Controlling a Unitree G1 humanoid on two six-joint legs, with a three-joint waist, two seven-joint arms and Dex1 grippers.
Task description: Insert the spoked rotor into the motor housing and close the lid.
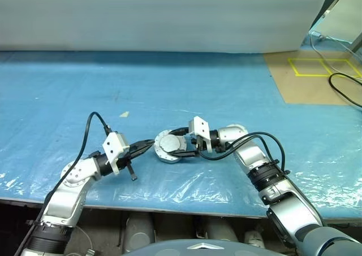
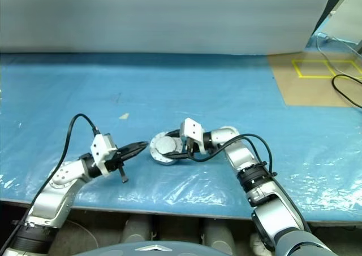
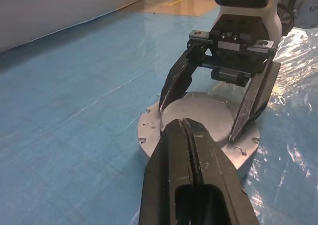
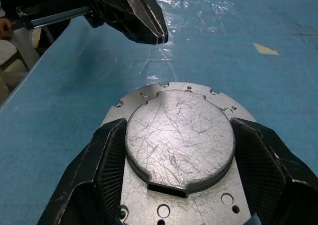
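**Lid pinched on the counter**

Found lying flat on the blue, plastic-sheeted counter (image 1: 169, 86), towards its near edge: the lid (image 4: 169, 150), a round silver-grey metal disc with a raised, heavily scratched centre and a flat flange dotted with small holes. Showed only its plain metal face. Could not tell what sat beneath it.

Reached in from the right with the right pincer (image 3: 198, 120), its two black fingers (image 4: 99, 165) spread wide and set one on each side of the raised centre. Pinched that centre at its edge, fingertips down on the flange.

Hung the left pincer (image 1: 146, 146) just beside the lid on the opposite side, clear of the counter and not touching the disc. Kept both black fingers pressed together with nothing between them, tips aimed at the lid and at the right pincer across it.

Noted farther back on the blue sheet a small pale scrap of paper (image 1: 124, 114), well apart from the lid. Noted at the far right a brown board marked with a yellow taped square (image 1: 308, 66), and a black cable (image 1: 345, 89) looping over its edge.
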